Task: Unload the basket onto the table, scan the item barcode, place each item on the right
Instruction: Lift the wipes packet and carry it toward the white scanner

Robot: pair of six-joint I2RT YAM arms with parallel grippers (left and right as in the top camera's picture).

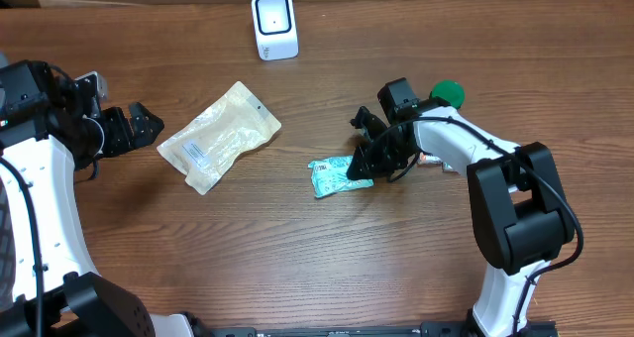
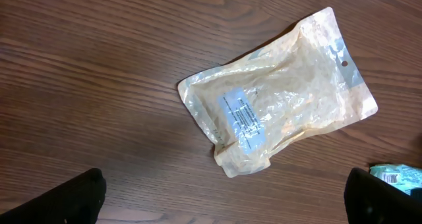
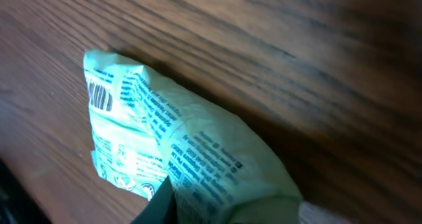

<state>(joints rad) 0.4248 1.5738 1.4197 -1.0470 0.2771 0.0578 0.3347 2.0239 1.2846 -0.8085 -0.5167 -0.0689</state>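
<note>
Overhead, right pincer (image 1: 365,165) tilts down, pinching green packet (image 1: 335,176).

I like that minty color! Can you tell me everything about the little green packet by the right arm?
The green packet is a small, crinkly wrapper that looks like shiny plastic. It is mint green and white, covered in small dark print, with a black barcode near one corner. It lies slightly crumpled on the wooden table. The right tool seems to pinch the end nearest that arm. Nothing else touches it.
</note>
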